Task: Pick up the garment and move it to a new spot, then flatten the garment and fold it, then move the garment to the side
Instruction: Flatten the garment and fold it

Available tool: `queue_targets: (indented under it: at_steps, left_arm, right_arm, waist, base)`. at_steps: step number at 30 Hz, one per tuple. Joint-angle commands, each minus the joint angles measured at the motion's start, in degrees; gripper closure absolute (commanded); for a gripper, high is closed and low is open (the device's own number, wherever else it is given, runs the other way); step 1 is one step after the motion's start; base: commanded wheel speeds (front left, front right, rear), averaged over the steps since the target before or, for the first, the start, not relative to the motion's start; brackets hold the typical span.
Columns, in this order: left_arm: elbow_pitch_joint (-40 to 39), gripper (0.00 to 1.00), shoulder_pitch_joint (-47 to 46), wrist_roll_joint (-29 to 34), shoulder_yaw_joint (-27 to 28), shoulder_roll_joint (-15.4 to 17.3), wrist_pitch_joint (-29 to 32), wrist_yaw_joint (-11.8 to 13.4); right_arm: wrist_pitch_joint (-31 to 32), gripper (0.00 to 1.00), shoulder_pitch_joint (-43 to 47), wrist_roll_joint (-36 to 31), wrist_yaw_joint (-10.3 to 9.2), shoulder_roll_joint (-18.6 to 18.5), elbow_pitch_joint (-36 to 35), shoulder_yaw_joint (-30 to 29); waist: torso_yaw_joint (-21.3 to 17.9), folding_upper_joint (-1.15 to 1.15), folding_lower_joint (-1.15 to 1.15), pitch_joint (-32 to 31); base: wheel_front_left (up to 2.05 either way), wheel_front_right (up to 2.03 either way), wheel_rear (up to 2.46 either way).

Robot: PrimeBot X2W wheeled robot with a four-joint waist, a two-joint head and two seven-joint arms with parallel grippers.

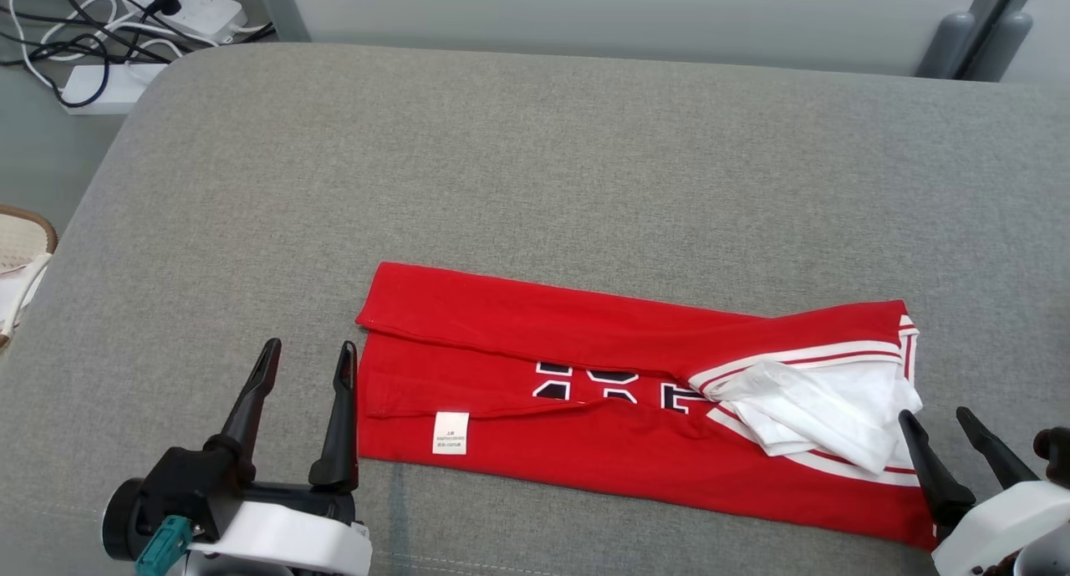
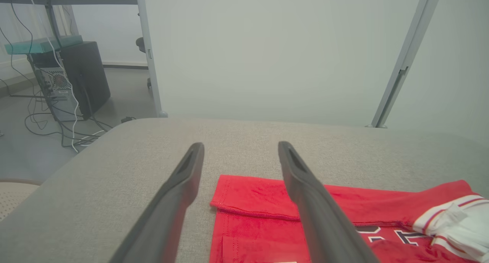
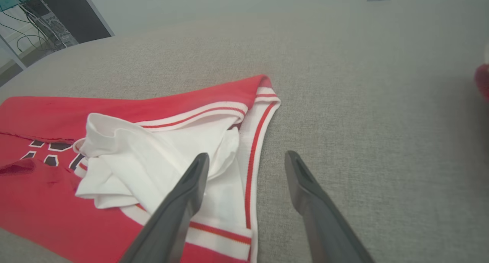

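Your red jersey with white trim (image 1: 585,451) lies folded into a long band on the near part of the grey fabric table (image 1: 535,166). The left gripper (image 1: 308,352) and right gripper (image 1: 934,415) flank its 2 short ends, jaws open and empty, probably ready for a crosswise fold. The right wrist view shows you the bunched white cloth (image 3: 153,156) up close; the left wrist view shows the hemmed end.

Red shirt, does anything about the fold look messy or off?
Yes. At the right end of the shirt, white fabric lies bunched and crumpled instead of tucked flat. The upper flap's edge also runs slanted, and a care label shows on the outside.
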Motion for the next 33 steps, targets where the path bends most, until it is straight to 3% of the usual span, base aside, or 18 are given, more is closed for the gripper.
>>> queue_targets:
  at_steps: [1, 17, 18, 20, 27, 33]
  left_arm:
    - [-0.88, 0.00, -2.92, 0.29, 1.90, 0.89, -0.28, -0.18]
    - [0.86, 0.00, -4.17, 0.28, 1.16, -0.19, -1.10, -0.81]
    - [0.89, 0.00, -4.21, 0.27, 1.17, -0.19, -1.12, -0.81]
    - [0.95, 0.00, -4.39, 0.30, 1.17, -0.19, -1.18, -0.84]
    - [0.95, 0.00, -4.76, 0.41, 1.12, -0.15, -1.29, -0.80]
    - [0.64, 0.00, -4.85, 0.48, 1.41, 0.14, -1.39, -0.57]
  right_arm:
    - [0.00, 0.00, -1.58, 0.32, 0.09, -1.19, -0.62, 0.94]
    - [4.53, 0.00, -6.99, 2.13, 0.09, 0.73, 10.22, 5.51]
    - [4.81, 0.14, -7.26, 2.51, 0.09, 0.64, 10.23, 6.05]
    - [5.71, 1.00, -7.60, 3.58, 0.09, 0.48, 10.66, 6.85]
    - [5.40, 1.00, -7.68, 6.51, 0.09, -1.58, 11.27, 6.14]
    - [2.76, 1.00, -6.87, 8.48, 0.09, -5.64, 12.59, 0.03]
  waist:
    - [0.57, 0.00, 0.00, 0.35]
    - [2.45, 0.00, 0.00, 1.79]
    - [2.35, 0.00, 0.00, 1.86]
    - [2.13, 0.00, 0.00, 1.99]
    - [1.24, 0.00, 0.00, 2.55]
    - [-0.30, 0.00, 0.00, 3.22]
  base:
    - [0.00, 0.00, 0.00]
    - [0.00, 0.00, 0.00]
    - [0.00, 0.00, 0.00]
    - [0.00, 0.00, 0.00]
    - [0.00, 0.00, 0.00]
    - [0.00, 0.00, 0.00]
